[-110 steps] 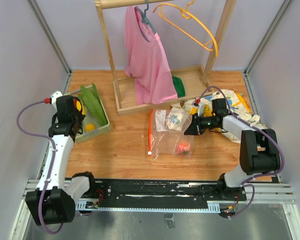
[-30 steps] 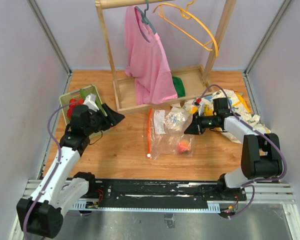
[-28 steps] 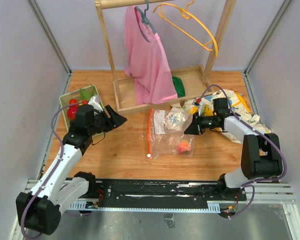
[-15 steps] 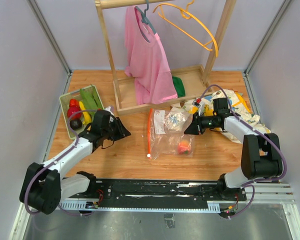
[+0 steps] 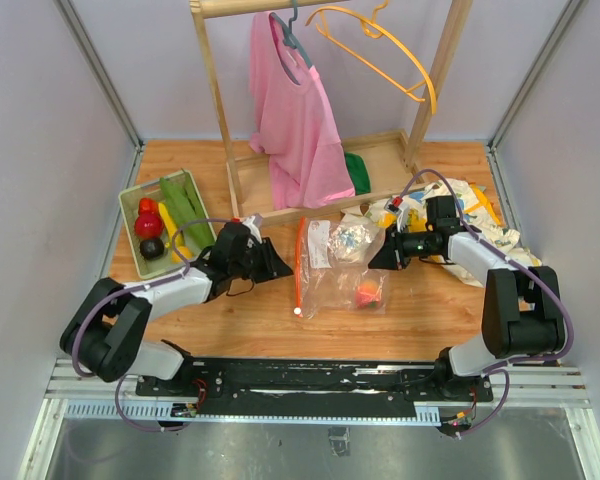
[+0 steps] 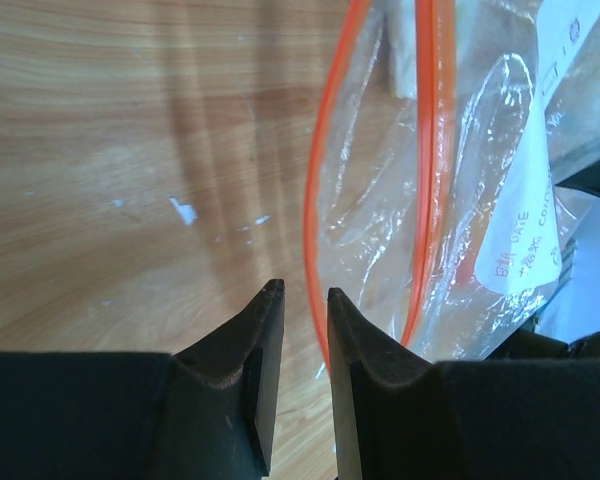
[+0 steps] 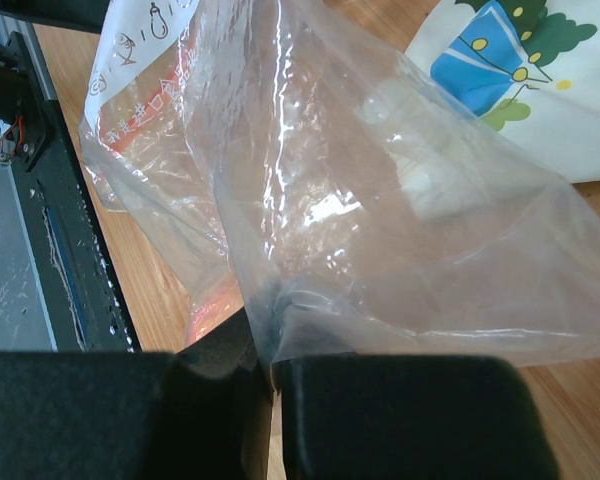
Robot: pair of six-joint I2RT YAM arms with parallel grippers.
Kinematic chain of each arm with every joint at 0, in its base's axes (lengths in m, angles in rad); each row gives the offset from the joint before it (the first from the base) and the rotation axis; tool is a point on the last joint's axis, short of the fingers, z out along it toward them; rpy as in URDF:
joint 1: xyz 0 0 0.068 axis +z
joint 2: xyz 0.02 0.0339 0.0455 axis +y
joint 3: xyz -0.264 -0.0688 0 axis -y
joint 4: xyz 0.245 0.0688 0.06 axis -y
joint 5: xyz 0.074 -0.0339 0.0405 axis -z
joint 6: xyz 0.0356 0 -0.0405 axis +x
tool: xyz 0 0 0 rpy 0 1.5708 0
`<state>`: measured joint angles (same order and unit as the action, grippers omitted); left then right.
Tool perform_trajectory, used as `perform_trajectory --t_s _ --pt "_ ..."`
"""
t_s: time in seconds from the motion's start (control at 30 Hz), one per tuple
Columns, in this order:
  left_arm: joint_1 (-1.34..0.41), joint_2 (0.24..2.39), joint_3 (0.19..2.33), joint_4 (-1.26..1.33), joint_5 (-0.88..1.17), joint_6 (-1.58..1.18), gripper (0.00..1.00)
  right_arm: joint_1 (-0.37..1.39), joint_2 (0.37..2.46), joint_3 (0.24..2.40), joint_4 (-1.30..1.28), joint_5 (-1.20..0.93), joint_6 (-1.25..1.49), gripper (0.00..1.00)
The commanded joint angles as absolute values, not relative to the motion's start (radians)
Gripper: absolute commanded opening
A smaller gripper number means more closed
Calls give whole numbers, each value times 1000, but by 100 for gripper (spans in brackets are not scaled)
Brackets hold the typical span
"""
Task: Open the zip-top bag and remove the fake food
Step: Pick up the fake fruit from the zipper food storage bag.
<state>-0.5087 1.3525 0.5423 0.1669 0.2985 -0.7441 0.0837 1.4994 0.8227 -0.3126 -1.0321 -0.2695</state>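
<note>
Left wrist alone shows left gripper [image 6: 302,295] jaws slightly apart, empty, beside bag [image 6: 480,200] zipper strip [image 6: 313,200]. Right gripper [image 7: 270,350] pinches bag plastic. Earlier, left gripper hovered over tray [image 5: 123,215].

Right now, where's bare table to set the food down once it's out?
Free: the near strip of table between the zip-top bag and the front edge, plus wood right of the bag, nearer than the right gripper. Crowded: far side, with rack base, dinosaur cloth and green tray; left gripper at the bag's mouth.
</note>
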Motion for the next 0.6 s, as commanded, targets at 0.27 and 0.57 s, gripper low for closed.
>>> perform_trajectory --t_s 0.27,0.57 --pt "-614 1523 615 477 455 -768 29 75 1521 841 -322 -1065 -289 5" --pt "-673 1679 677 661 564 -812 42 83 1537 855 -356 -1075 -324 7"
